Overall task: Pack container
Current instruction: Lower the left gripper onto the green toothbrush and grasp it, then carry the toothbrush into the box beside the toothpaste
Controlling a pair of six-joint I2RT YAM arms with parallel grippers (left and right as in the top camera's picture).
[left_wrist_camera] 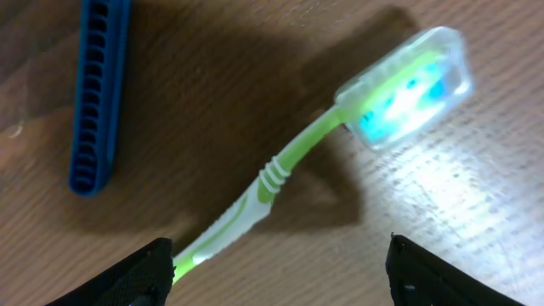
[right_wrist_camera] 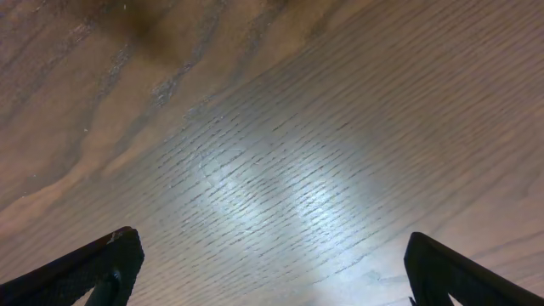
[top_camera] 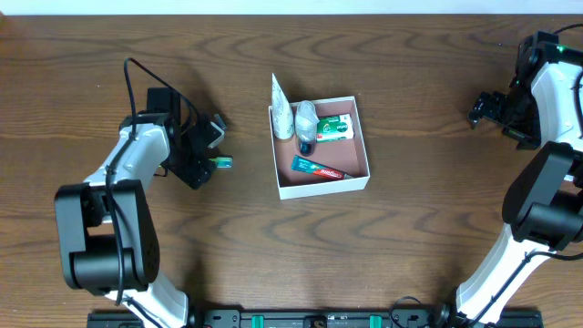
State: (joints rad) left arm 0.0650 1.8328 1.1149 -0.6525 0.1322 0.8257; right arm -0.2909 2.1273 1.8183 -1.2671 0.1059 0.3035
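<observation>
The container (top_camera: 363,137), a shallow square cardboard box with white walls and a pinkish-brown inside, sits at the table's middle. It holds a white tube (top_camera: 282,114), a small bottle (top_camera: 305,123), a green packet (top_camera: 334,128) and a toothpaste tube (top_camera: 319,169). A green toothbrush with a clear head cap (left_wrist_camera: 289,161) lies on the table left of the box (top_camera: 221,162). My left gripper (left_wrist_camera: 280,276) is open right over its handle end, the handle by the left finger. My right gripper (right_wrist_camera: 272,272) is open and empty over bare wood at the far right.
A blue comb (left_wrist_camera: 100,89) lies on the table beside the toothbrush in the left wrist view. The left arm (top_camera: 137,155) hides it in the overhead view. The right arm (top_camera: 537,100) stands at the right edge.
</observation>
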